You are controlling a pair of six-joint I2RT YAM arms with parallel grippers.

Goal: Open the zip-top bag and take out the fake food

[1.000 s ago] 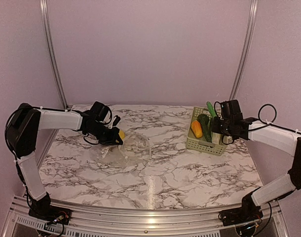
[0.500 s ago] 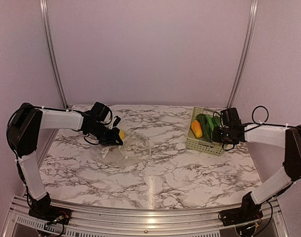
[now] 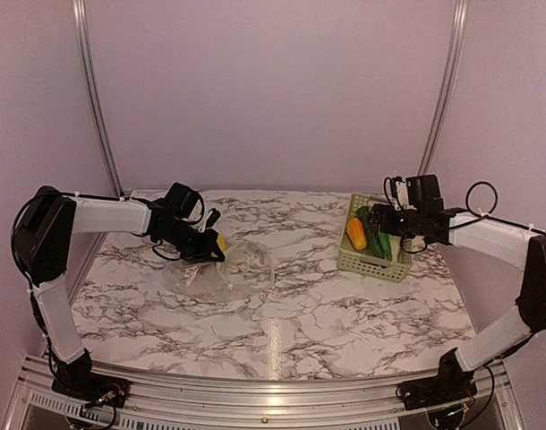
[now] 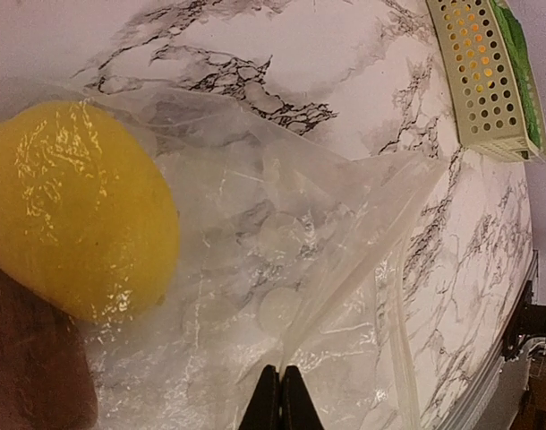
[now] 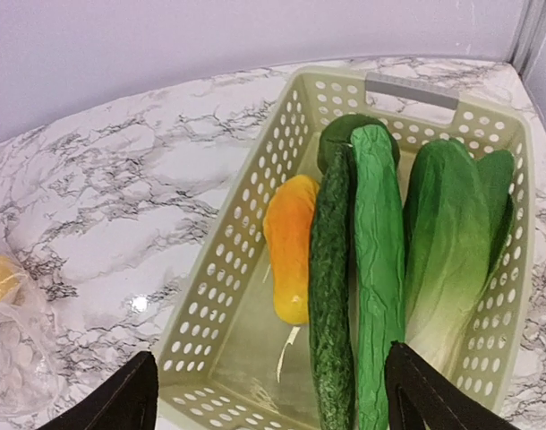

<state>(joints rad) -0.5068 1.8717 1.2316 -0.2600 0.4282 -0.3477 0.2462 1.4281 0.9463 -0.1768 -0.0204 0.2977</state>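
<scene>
The clear zip-top bag (image 3: 237,269) lies crumpled left of the table's middle. My left gripper (image 3: 210,254) is shut on a fold of the bag's plastic (image 4: 345,269), its fingertips (image 4: 271,399) pressed together on it. A yellow lemon-like piece of fake food (image 4: 76,215) sits inside the bag beside that grip. My right gripper (image 5: 268,403) hangs open above the pale green basket (image 5: 407,90) with nothing between its fingers. In the basket lie an orange piece (image 5: 291,242), a dark green cucumber (image 5: 331,296), a crinkled green vegetable (image 5: 378,269) and a leafy green one (image 5: 447,242).
The pale green basket (image 3: 371,262) stands at the right of the marble table (image 3: 300,313), near the back. Purple walls with metal rails close in the back and sides. The arms' bases sit at the near edge.
My right gripper lowered a long green vegetable into the basket, opened and let it go, then rose a little. The left gripper has kept its hold on the bag.
</scene>
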